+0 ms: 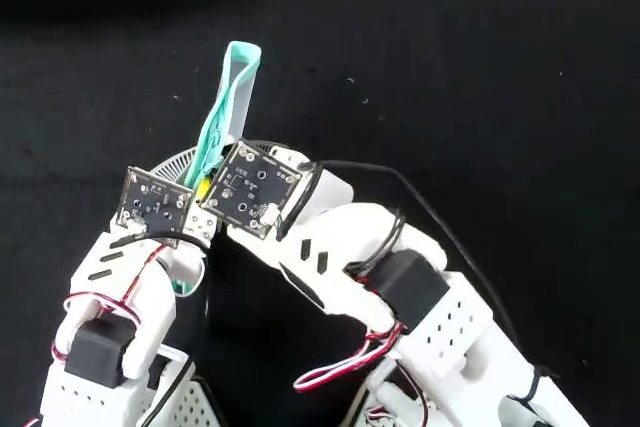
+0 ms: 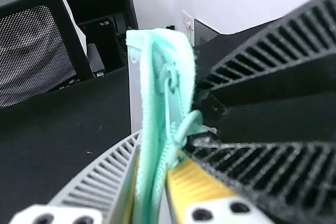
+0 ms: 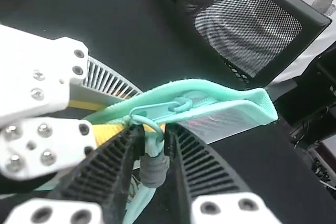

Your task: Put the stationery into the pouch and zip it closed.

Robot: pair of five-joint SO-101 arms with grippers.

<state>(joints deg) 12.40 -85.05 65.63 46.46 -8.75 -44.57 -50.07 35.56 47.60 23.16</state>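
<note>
A mint-green pouch (image 1: 228, 97) with a clear side stands on edge over the black table, its far end raised. Both grippers meet at its near end. My left gripper (image 1: 200, 190), with a grey ribbed finger (image 2: 100, 182) and a yellow one, is shut on the pouch's zipper edge (image 2: 152, 129). My right gripper (image 3: 155, 140), with black ribbed fingers (image 3: 199, 171), is shut on the zipper pull (image 3: 155, 167), right beside the left gripper (image 3: 47, 129). The mint pull loop (image 2: 186, 124) runs into the black fingers (image 2: 262, 103). The pouch's inside is hidden.
A black cloth (image 1: 480, 97) covers the table around the arms. A black cable (image 1: 430, 212) runs along the right arm. A mesh chair (image 3: 247, 19) stands beyond the table edge, with a wall and dark furniture (image 2: 105, 30) behind.
</note>
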